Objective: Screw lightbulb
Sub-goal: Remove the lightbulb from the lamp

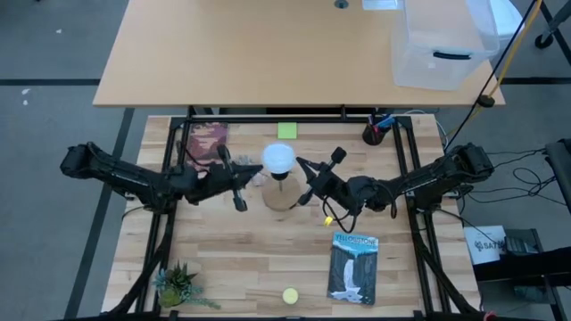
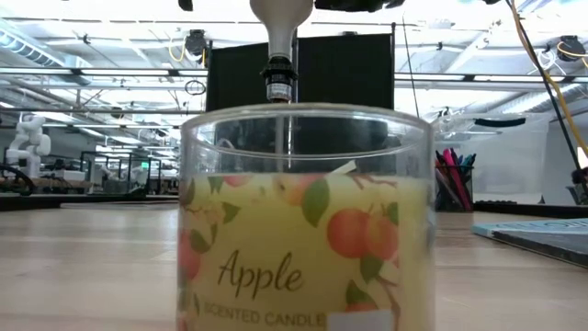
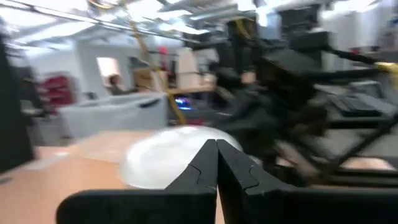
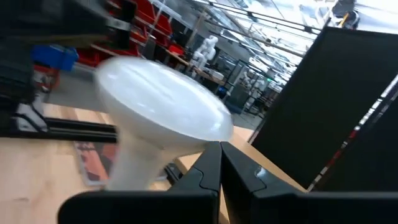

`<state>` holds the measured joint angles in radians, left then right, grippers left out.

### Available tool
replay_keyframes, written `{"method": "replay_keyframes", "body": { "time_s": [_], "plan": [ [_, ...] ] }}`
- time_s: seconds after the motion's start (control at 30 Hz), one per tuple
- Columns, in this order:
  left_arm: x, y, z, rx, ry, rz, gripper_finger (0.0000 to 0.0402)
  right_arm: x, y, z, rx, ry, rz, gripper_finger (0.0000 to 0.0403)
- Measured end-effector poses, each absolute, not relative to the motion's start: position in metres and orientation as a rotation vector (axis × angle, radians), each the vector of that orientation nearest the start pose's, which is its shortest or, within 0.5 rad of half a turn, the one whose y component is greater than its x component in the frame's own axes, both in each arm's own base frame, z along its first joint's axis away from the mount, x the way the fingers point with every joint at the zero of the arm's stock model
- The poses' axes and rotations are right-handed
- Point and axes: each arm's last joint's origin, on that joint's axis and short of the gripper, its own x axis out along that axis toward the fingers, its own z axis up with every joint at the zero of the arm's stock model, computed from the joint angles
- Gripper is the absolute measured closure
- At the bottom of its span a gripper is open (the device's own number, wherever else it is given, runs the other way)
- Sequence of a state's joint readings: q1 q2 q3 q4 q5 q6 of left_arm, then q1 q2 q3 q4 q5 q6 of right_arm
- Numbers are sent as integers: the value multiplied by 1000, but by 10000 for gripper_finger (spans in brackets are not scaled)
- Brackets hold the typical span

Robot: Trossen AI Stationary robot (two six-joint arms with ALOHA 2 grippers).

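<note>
The lightbulb (image 1: 277,158) has a white dome and a white neck. It stands upright over the round wooden base (image 1: 285,194) at the table's middle. In the low view its neck and screw end (image 2: 278,78) point down behind a candle jar, which hides the wooden base. My left gripper (image 1: 257,168) is shut, just left of the dome. My right gripper (image 1: 301,164) is shut, just right of it. The dome also shows in the left wrist view (image 3: 168,155) and the right wrist view (image 4: 161,102). My left gripper's shut fingertips (image 3: 208,152) point level from the table's left at the dome's side (image 3: 186,140); I cannot tell whether they touch it. My right gripper's shut fingertips (image 4: 214,155) come level from the table's right, just under the dome's rim (image 4: 214,132); I cannot tell whether they touch it.
An apple candle jar (image 2: 303,221) stands close in front of the low camera. A book (image 1: 354,267) lies at the near right and a potted plant (image 1: 178,285) at the near left. A camouflage booklet (image 1: 207,141), a green note (image 1: 286,130) and a pen cup (image 1: 376,132) are at the far side.
</note>
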<state>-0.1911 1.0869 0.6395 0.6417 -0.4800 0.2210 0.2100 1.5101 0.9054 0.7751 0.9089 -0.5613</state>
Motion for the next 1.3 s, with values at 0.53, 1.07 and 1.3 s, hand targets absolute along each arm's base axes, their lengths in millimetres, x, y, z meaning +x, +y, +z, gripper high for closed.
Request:
{"method": "replay_keyframes", "body": {
  "time_s": [0.53, 1.07, 1.3],
  "plan": [
    [241, 12, 300, 139, -155, 416, 402, 322, 62, 285, -389, 42, -636, 403],
    [246, 27, 294, 94, -141, 374, 402, 324, 66, 287, -449, -2, -543, 403],
    [246, 27, 292, 92, -124, 375, 402, 325, 63, 289, -455, -15, -557, 403]
  ]
}}
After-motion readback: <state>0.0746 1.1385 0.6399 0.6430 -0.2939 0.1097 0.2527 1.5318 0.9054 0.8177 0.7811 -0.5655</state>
